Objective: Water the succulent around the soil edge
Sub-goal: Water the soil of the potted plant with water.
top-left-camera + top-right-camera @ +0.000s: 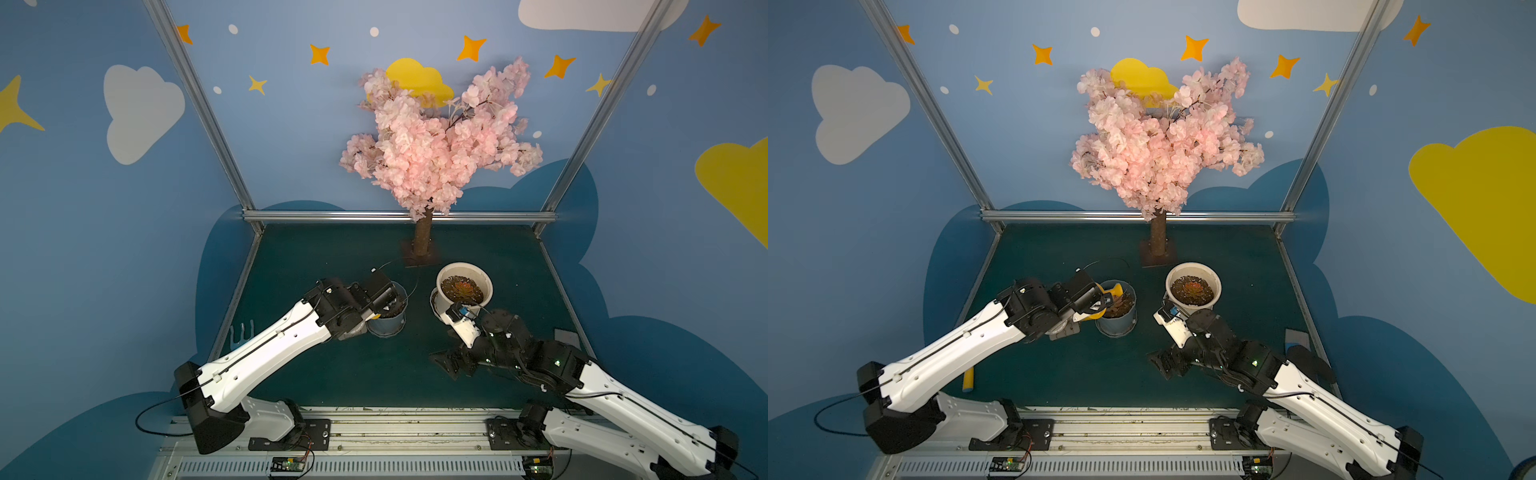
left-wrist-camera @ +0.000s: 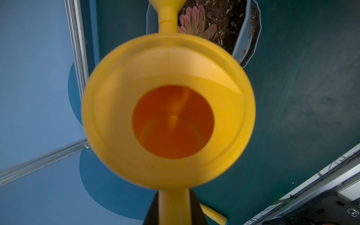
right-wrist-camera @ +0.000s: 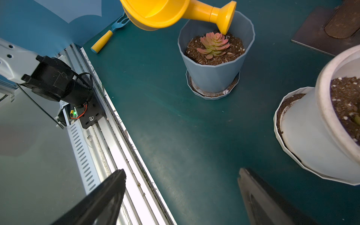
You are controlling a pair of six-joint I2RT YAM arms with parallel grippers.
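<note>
Dark green matting covers the bench (image 3: 175, 136), with a blossom tree (image 1: 436, 145) at its back edge. The blue pot (image 3: 214, 76) stands on a saucer near the middle, toward the left edge. A white pot (image 3: 311, 146) stands apart from it, toward the right edge.

The left jaws are clenched on the handle (image 2: 173, 206) of the yellow watering can (image 3: 155, 13), which is tipped forward. Its spout head (image 3: 226, 17) hangs inside the blue pot's rim, low over the soil (image 3: 196, 52) and just beside the succulent (image 3: 214, 43). Whether it touches either I cannot tell. The right jaws stand wide apart and empty, low over the bench by the white pot.

The can looks like thin, stiff, smooth plastic, so it is probably light. No water shows inside it from the left wrist view. The handle seems the right hold, though a smooth handle may twist as the can tilts. The succulent's fleshy leaves likely snap easily, so the spout head should keep to the rim. A nudge could shift the light pot.
</note>
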